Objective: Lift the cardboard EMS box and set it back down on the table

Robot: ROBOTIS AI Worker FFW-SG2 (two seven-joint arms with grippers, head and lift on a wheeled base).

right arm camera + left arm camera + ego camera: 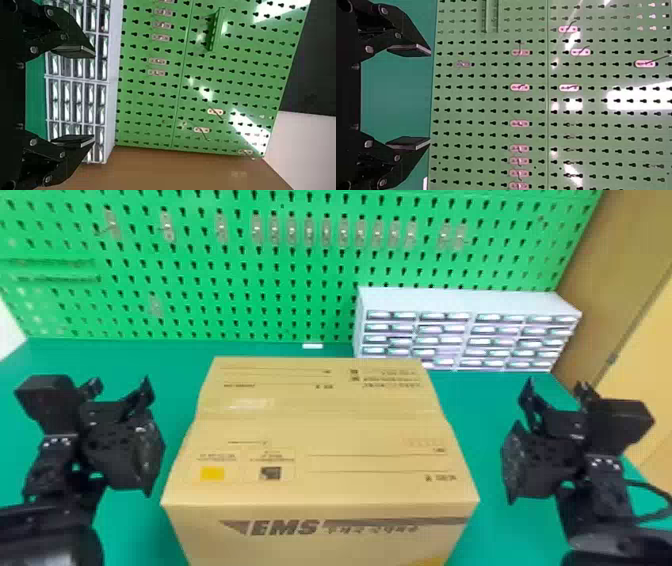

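Green table [470, 405], EMS box [320, 430] long left-to-right, logo side toward robot

The tabletop [485, 400] is a flat, plain green surface, showing to the left and right of the load at its middle. That load is 1 cardboard EMS box [320, 430], upright, its closed top bearing dark print, 1 yellow square and 1 dark square; its base is hidden. At the far right stands 1 pale drawer cabinet [465, 299], long and low, with 5 rows of clear-fronted drawers facing forward, partly behind the box's far right corner. Near the tabletop's back edge, left of the cabinet, lies 1 small white piece [312, 346], too small to identify.
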